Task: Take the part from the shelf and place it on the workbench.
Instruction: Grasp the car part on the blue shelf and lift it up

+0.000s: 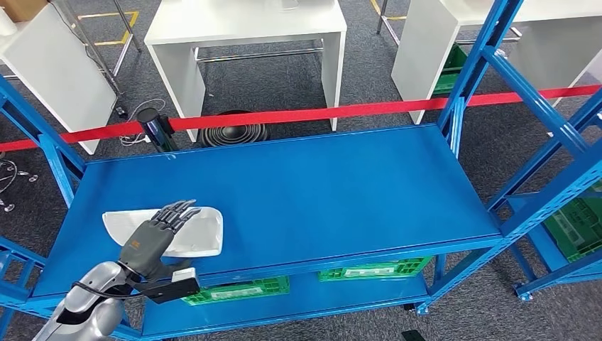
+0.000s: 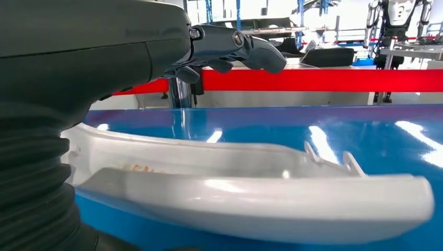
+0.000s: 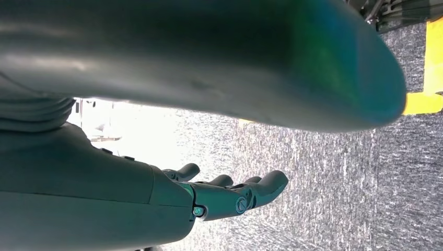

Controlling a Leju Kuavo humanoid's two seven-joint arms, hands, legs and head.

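Item: white plastic part [image 1: 195,233], a shallow curved shell, lying flat on the top deck of the blue shelf [image 1: 319,192], near its front-left corner.

Item: my left hand [image 1: 152,238]. It reaches over the part from the front edge of the shelf, fingers [image 1: 177,212] stretched out above the shell. In the left wrist view the fingers [image 2: 245,49] sit clear above the part [image 2: 251,193], spread and grasping nothing.

Item: my right hand [image 3: 230,196]. It hangs over grey carpet floor [image 3: 334,183], fingers loosely extended, released, nothing in it.

Item: red barrier tape [image 1: 319,114], stretched across behind the shelf.

Item: green crates [image 1: 245,290], on the lower deck of the shelf, under its front edge.

Item: white bench [image 1: 245,32], standing beyond the tape, well apart from the shelf.
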